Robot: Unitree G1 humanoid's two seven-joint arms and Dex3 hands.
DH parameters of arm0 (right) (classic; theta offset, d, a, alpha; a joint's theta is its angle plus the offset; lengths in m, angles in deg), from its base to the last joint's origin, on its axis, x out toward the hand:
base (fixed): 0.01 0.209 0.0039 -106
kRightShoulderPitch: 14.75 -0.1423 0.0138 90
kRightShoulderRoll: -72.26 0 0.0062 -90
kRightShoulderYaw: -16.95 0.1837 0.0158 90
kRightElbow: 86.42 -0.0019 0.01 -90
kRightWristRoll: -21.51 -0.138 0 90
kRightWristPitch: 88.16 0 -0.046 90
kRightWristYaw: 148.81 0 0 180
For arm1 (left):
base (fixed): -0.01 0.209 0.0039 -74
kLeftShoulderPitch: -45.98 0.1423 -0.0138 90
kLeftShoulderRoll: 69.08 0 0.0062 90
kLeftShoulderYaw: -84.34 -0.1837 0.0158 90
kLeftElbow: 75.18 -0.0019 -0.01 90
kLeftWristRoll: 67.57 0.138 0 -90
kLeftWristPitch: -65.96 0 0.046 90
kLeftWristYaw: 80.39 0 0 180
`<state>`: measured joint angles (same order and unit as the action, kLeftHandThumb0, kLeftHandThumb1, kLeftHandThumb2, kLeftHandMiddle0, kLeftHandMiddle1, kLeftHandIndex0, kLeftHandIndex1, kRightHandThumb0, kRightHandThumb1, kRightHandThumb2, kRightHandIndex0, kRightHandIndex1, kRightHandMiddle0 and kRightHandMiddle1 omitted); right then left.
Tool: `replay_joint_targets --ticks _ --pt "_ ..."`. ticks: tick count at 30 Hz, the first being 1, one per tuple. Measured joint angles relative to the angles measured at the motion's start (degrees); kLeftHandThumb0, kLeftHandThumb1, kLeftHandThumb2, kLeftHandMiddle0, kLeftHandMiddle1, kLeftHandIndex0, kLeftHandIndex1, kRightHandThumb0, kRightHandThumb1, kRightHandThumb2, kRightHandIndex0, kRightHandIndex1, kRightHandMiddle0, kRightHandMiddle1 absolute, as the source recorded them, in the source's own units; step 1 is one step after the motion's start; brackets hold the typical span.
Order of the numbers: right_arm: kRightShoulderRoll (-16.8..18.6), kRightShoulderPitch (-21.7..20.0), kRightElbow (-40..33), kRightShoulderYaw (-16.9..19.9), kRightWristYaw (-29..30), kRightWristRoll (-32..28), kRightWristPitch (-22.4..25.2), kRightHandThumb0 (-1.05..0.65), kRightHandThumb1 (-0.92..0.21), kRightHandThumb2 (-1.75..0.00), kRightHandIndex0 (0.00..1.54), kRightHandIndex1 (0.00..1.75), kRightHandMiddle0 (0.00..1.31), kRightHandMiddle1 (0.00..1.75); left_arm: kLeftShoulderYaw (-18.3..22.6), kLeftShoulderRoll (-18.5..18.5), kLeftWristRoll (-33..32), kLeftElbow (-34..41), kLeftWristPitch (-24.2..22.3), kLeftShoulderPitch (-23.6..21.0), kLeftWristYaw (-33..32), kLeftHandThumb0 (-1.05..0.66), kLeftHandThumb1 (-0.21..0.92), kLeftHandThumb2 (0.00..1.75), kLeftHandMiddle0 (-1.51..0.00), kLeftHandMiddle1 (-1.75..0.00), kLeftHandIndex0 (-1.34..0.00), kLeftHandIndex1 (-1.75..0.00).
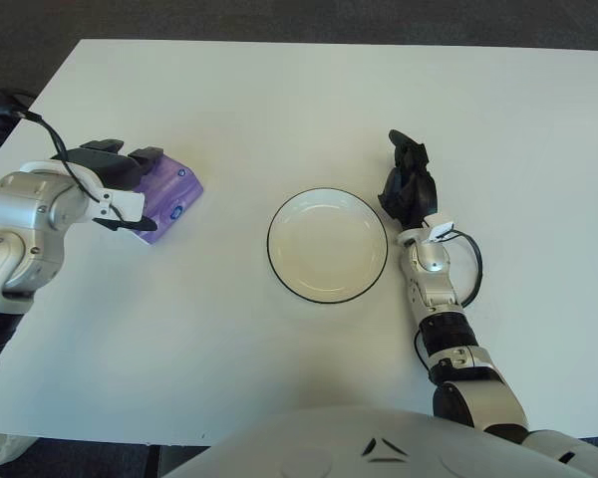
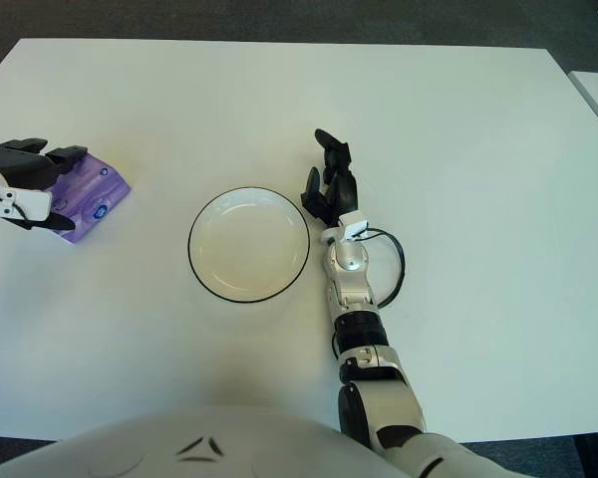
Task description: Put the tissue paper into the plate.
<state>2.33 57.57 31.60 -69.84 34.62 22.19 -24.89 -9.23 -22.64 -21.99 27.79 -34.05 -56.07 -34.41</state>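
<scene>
A purple tissue pack (image 1: 172, 190) lies flat on the white table at the left. My left hand (image 1: 118, 187) is over the pack's left end. Its dark fingers (image 1: 102, 150) reach past the far edge and the thumb sits at the near edge, still spread, not clamped. The white plate with a dark rim (image 1: 270, 244) stands empty at the table's middle, to the right of the pack. My right hand (image 1: 407, 179) shows just right of the plate, fingers extended, holding nothing.
The white table (image 1: 309, 110) stretches wide behind the plate, with its near edge at the bottom and dark floor beyond the far edge. A black cable loops beside my right wrist (image 1: 473, 267).
</scene>
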Motion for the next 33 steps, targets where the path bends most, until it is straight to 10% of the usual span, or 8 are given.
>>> replay_joint_targets --ticks 11,33 --pt "-0.1 0.0 0.0 0.1 -0.3 0.0 0.0 -0.66 -0.92 -0.83 0.24 0.01 0.0 0.7 0.0 1.8 1.9 -0.2 -1.4 0.0 -3.6 -0.94 0.92 0.16 0.0 0.0 0.0 0.0" --pt "-0.1 0.0 0.0 0.4 -1.0 -0.3 0.0 -0.65 -0.92 -0.83 0.25 0.01 0.0 0.72 0.3 4.4 -0.1 -1.1 -0.6 -0.4 -7.9 -1.05 0.92 0.83 0.0 0.0 0.0 0.0"
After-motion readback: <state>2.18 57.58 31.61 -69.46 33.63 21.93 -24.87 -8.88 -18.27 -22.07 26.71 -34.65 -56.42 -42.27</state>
